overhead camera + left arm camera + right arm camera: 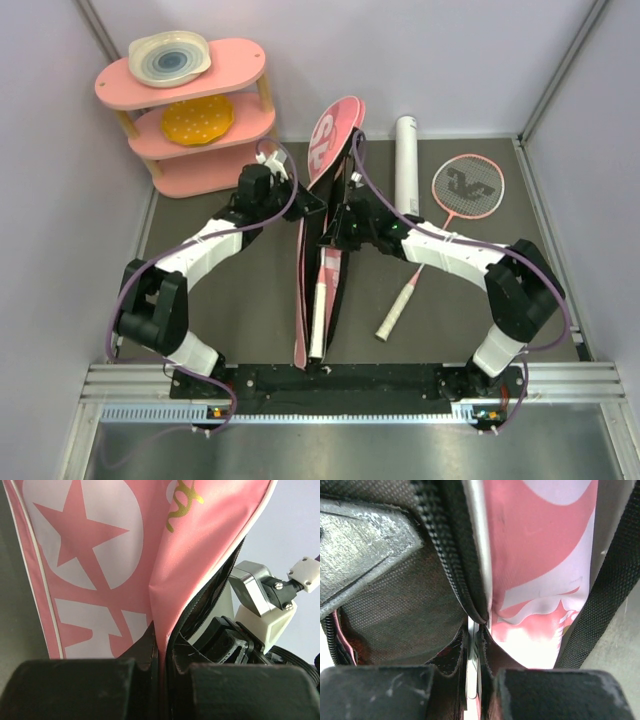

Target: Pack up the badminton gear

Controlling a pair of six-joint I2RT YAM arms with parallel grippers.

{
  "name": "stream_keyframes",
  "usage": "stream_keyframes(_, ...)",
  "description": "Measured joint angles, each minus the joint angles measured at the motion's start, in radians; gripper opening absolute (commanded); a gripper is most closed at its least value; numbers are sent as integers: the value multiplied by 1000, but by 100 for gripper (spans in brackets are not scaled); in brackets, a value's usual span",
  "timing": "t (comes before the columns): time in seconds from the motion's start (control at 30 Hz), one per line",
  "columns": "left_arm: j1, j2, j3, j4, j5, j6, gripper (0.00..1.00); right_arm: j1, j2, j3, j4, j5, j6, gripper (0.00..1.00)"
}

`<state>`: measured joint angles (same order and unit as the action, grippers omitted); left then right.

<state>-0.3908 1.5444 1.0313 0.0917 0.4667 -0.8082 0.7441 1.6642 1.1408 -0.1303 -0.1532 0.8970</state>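
Both grippers hold the long pink racket bag [335,125], which lies open along the middle of the bench, its rounded head toward the far edge and its foot almost at the near edge. My left gripper [160,647] is pinched tight on a fold of the bag's pink printed flap; in its wrist view the cloth rises straight out from between the closed fingers [142,650], with black zip teeth running just to the right. My right gripper [474,645] is clamped on the opposite rim of the bag, its pads [445,655] pressed together over the pale piping beside the zip, black lining on one side and pink-and-white print on the other. One racket [318,318] sits inside the bag, white handle pointing at the near edge. The other racket [466,186] lies flat to the right of the bag, head toward the far right corner, handle slanting back toward the near edge. I see the white tube [406,165] lying between the bag and that racket head, near the far edge. A pink shelf [195,178] with plates [170,58] stands in the far left corner
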Motion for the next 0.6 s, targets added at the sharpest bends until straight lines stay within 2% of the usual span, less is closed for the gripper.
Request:
stream_keyframes(0.37,9,0,86,-65,19,29,0,-4,-22,16,12,74,27,0)
stream_keyframes(0.6,22,19,87,80,128,-64,0,4,-5,98,-56,141,-57,0)
